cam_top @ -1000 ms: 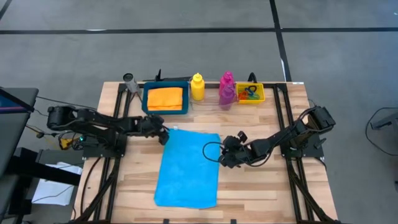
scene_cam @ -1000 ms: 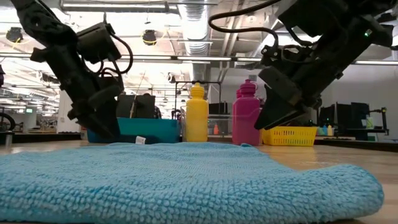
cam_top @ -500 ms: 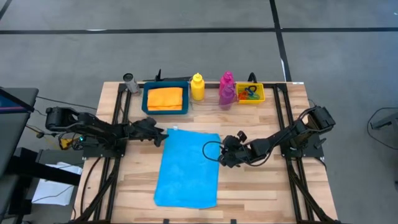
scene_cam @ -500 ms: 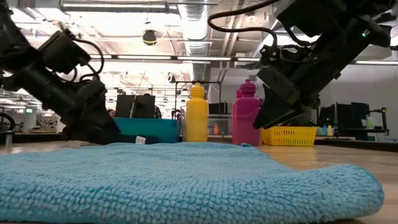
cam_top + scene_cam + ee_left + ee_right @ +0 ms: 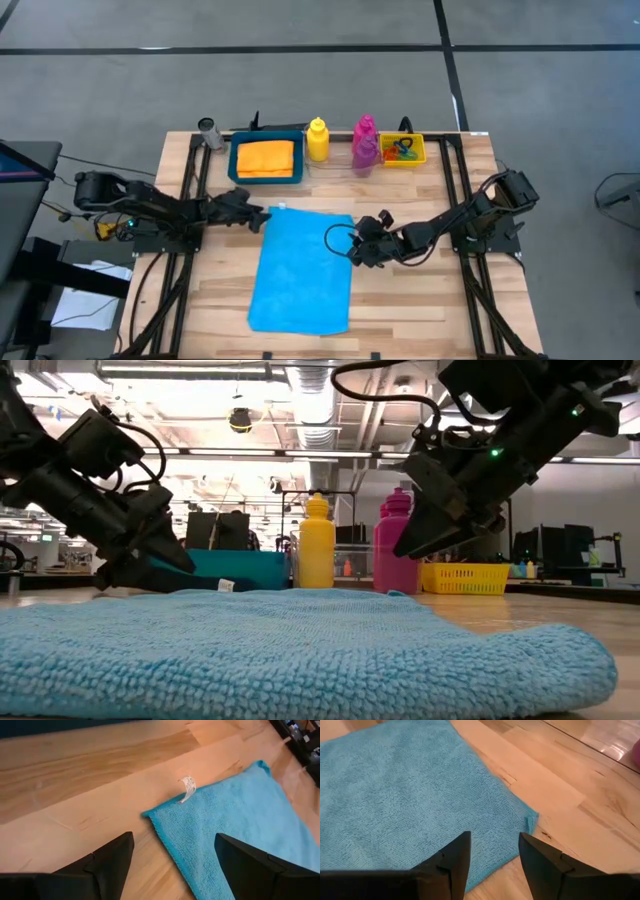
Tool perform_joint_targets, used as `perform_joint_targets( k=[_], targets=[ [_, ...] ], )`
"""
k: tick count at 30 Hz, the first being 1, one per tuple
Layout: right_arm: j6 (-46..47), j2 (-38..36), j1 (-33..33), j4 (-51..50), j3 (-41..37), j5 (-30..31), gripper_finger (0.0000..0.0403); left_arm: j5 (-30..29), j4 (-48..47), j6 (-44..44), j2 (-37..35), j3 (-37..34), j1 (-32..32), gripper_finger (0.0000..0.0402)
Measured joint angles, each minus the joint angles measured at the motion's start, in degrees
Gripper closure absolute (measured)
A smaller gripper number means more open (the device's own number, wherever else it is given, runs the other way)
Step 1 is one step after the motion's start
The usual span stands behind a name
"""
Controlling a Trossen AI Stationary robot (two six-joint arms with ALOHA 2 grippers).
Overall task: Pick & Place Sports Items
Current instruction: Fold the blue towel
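Pale wooden planks form the table [image 5: 410, 300], framed by black rails, with a grey floor around it. Spread flat across the middle lies the cyan cloth [image 5: 303, 268], a long rectangle of nubby terry; a small white tag [image 5: 188, 787] sticks out at one far corner. The left gripper [image 5: 262, 214] sits low just beside that tagged corner, its two dark, wedge-shaped fingers spread wide and holding nothing. The right gripper [image 5: 352, 250] hangs over the cloth's right edge, near the other far corner, fingers apart by a moderate gap and empty.

Along the far edge stands a blue rectangular tray [image 5: 236, 160] with the orange cloth [image 5: 267, 157] folded square inside it. Right of the tray stands the yellow bottle [image 5: 317, 140], smooth plastic with a rounded cap, then the magenta bottle [image 5: 364, 130] with the purple bottle [image 5: 364, 153] touching or just beside it; I cannot tell which. Next to those sits a small yellow bin [image 5: 416, 158] with slotted walls, holding the coloured rings [image 5: 402, 148] in a tangle. A short grey cylinder [image 5: 208, 129] stands at the far left corner.
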Motion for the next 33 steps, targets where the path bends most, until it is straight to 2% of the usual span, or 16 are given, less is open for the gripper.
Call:
perform_joint_targets(
  k=[5, 9, 14, 25, 29, 33],
  targets=[
    [0.0, 0.0, 0.0, 0.06, 0.0, -0.01, 0.0244, -1.02, -0.27, 0.43, 2.68, 2.78, 0.12, 0.0119],
    [0.0, 0.0, 0.0, 0.77, 0.0, -0.11, 0.0244, -2.03, 0.25, 4.37, 8.11, 5.85, 0.13, 0.0119],
    [0.02, 0.0, 0.05, 1.46, 0.0, -1.08, 0.0244, -3.95, 2.16, 5.2, 14.21, 7.19, 0.05, 0.0126],
    [0.02, 0.0, 0.39, 1.65, 0.0, -1.04, 0.0244, -4.75, 2.37, 5.05, 15.56, 7.04, -1.58, 0.0238],
    [0.11, 0.0, 0.39, 1.65, 0.0, -1.04, 0.0244, -4.75, 2.21, 5.03, 15.56, 6.97, -2.85, 0.026],
    [0.24, 0.0, 0.39, 1.65, 0.0, -1.55, 0.0244, -4.14, 2.23, 4.99, 15.56, 6.95, -3.19, 0.0265]
  ],
)
